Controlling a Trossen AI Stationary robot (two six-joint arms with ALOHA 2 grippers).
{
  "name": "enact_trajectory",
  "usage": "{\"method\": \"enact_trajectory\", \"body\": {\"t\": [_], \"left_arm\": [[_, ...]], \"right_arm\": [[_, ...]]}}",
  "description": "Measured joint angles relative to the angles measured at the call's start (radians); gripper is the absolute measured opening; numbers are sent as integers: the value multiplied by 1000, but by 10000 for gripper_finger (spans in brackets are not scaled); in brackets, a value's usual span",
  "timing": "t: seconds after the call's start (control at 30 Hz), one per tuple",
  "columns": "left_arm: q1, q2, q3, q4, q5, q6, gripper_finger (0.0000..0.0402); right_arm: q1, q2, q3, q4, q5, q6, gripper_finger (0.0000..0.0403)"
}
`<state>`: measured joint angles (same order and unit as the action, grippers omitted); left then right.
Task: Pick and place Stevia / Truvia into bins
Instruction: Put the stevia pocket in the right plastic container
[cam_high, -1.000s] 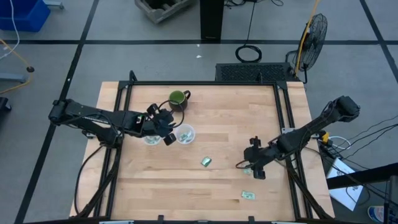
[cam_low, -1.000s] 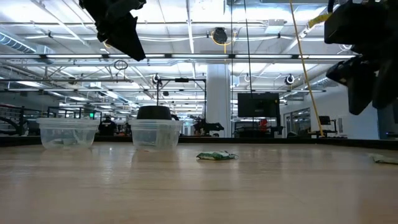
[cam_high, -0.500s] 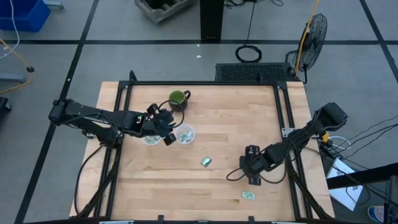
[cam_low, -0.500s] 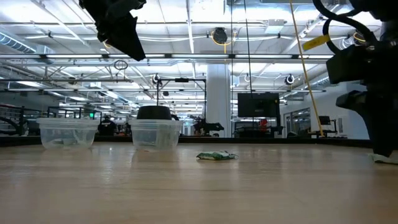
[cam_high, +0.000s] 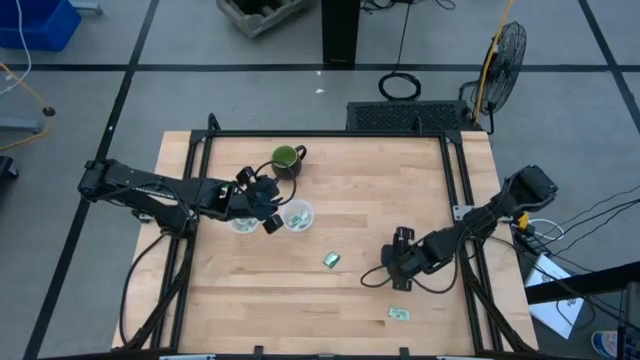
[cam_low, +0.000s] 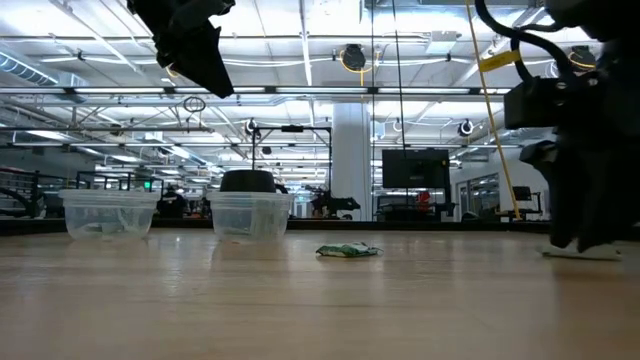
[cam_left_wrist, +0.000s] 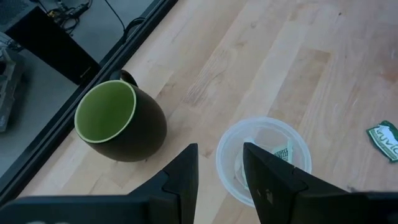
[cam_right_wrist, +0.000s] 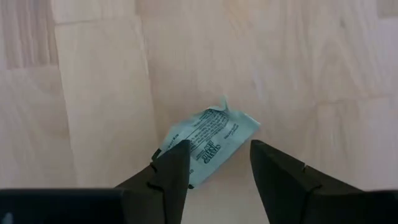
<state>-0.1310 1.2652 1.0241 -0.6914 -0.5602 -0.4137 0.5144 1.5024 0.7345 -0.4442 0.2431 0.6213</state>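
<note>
My right gripper (cam_high: 398, 272) is down at the table (cam_low: 585, 240), open. In the right wrist view (cam_right_wrist: 219, 152) its fingers stand on either side of a pale green Truvia sachet (cam_right_wrist: 208, 142) lying flat on the wood. Two more sachets lie flat, one (cam_high: 331, 260) mid-table, also in the low view (cam_low: 348, 250), and one (cam_high: 400, 313) near the front edge. My left gripper (cam_high: 265, 205) hovers open (cam_left_wrist: 219, 152) above two clear cups (cam_high: 297, 215) (cam_high: 240, 224). The cup in the left wrist view (cam_left_wrist: 264, 155) holds sachets. My right gripper comes at the sachet from above, pointing down, with the sachet's lower end (cam_right_wrist: 171, 152) right beside one fingertip (cam_right_wrist: 177, 158). I cannot tell whether that fingertip touches it. The sachet lies flat on the table.
A dark green mug (cam_high: 286, 159) stands behind the cups, toward the far edge (cam_left_wrist: 118, 121). In the low view both cups (cam_low: 110, 213) (cam_low: 250, 213) stand at the left. Bare wood (cam_high: 360, 195) lies between the two arms.
My right gripper has come down from above the table to the tabletop and shifted slightly toward the table's left, ending over the sachet. My left gripper has kept still above the cups.
</note>
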Motion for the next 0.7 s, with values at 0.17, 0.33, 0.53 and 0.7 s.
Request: {"method": "enact_trajectory", "body": {"t": [0.17,0.33,0.53,0.7], "left_arm": [[0,0,0,0,0,0,134],[0,0,0,0,0,0,134],[0,0,0,0,0,-1,134],[0,0,0,0,0,13,134]], "right_arm": [[-54,19,0,75,-6,-75,112],[-103,57,3,111,-8,-136,53],[-145,72,2,140,-6,-192,4],[-172,54,-1,191,-6,-284,3]]}}
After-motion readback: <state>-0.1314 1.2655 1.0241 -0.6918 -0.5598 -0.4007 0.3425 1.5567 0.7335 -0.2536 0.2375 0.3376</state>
